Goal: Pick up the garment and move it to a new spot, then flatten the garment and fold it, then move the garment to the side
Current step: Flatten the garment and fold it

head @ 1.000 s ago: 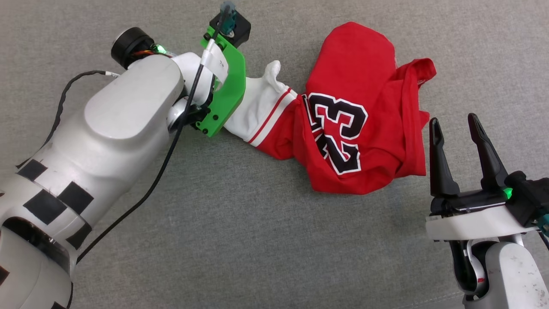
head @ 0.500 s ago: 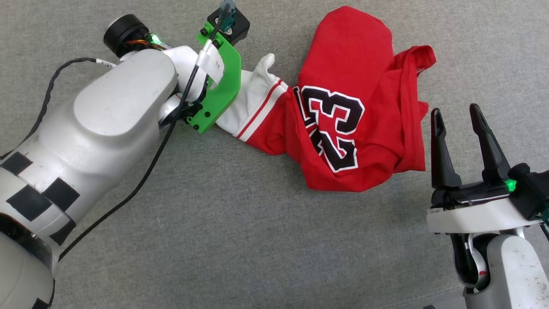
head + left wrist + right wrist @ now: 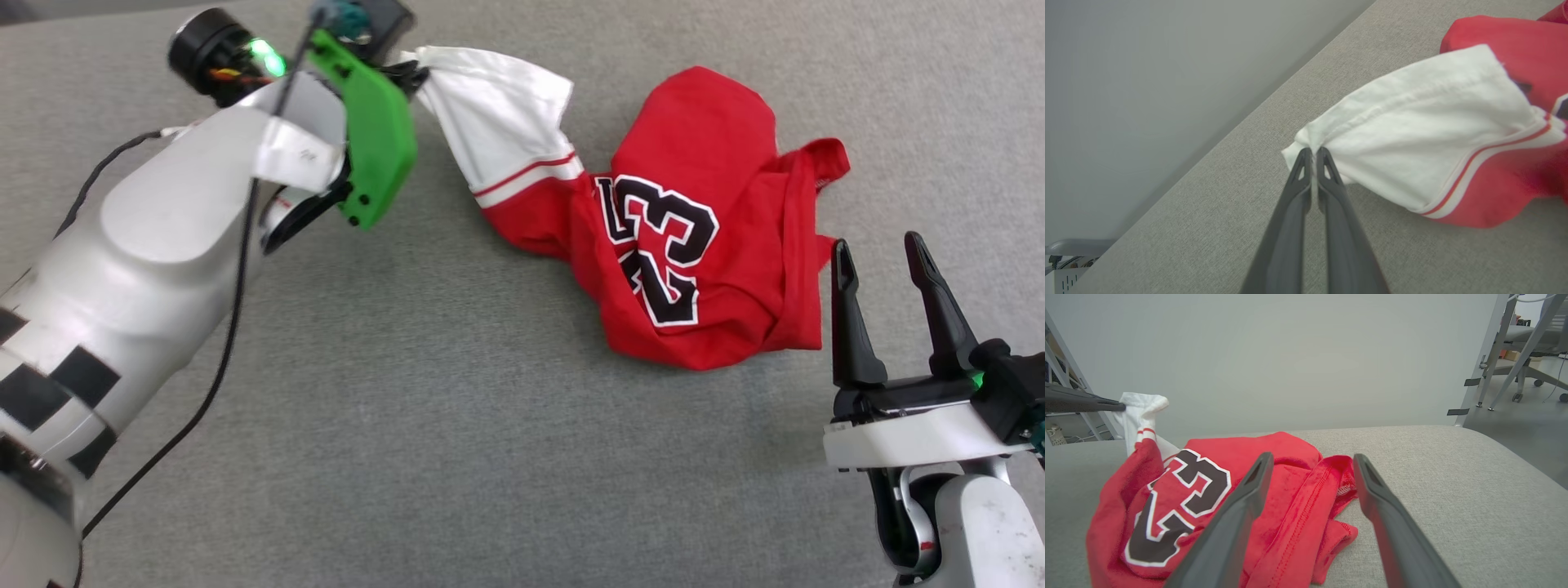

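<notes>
The garment [image 3: 694, 245] is a red jersey with a black, white-outlined "23", crumpled on the grey cushion right of centre. Its white sleeve [image 3: 498, 122] is stretched up and to the left. My left gripper [image 3: 1311, 152] is shut on the sleeve's hem, fingers pinched together in the left wrist view, and it shows at the head view's top left [image 3: 412, 72]. From the right wrist view the garment [image 3: 1208, 498] lies ahead with its sleeve [image 3: 1141, 406] lifted by the left fingers [image 3: 1086, 403]. My right gripper [image 3: 882, 261] stands open just right of the garment, holding nothing.
The grey upholstered surface [image 3: 457, 425] extends all around the garment. A pale wall rises behind its far edge [image 3: 1290, 355]. Metal frame legs and an office chair [image 3: 1519, 343] stand off to the right, beyond the cushion's edge.
My left gripper closed on the white sleeve and lifted it up and away, pulling the sleeve taut. The head view shifted a little. The right gripper stayed open in place.
</notes>
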### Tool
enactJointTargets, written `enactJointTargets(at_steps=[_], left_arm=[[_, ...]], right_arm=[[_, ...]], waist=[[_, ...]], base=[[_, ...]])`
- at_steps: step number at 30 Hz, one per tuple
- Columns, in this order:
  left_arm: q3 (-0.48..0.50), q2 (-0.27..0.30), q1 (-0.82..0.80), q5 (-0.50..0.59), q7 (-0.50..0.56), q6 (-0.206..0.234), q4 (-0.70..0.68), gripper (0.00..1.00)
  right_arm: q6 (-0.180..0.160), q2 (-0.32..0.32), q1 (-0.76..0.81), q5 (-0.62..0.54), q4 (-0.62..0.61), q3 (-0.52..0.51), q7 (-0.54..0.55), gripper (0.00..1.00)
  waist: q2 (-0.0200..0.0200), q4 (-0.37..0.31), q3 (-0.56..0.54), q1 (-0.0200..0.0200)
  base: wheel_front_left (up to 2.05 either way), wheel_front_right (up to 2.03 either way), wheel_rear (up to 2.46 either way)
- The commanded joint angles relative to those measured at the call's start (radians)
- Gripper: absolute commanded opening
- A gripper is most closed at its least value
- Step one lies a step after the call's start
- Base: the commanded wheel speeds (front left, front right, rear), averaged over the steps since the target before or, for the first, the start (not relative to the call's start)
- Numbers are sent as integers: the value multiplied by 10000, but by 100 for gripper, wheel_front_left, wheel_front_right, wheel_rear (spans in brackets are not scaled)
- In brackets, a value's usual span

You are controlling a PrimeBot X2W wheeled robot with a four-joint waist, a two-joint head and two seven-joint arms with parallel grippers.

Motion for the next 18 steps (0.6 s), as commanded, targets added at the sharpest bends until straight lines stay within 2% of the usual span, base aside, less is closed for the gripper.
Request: enactJointTargets(at_steps=[1, 11, 18], left_arm=[[136, 284, 411, -173, -376, 59, 105, 0], [556, 1711, 2667, -773, -2046, 735, 241, 0], [646, 2196, 4388, -1330, -2735, 1152, 529, 0]], right_arm=[[-6, -14, 151, -74, -13, -52, -48, 100], [-6, -14, 553, -212, -73, -173, -48, 100], [-6, -14, 658, -277, -54, -159, -48, 100]], waist=[[-1, 674, -689, -1], [-1, 1237, -1157, -1], [-1, 1199, -1262, -1]], base=[[0, 0, 0], [0, 0, 0], [0, 0, 0]])
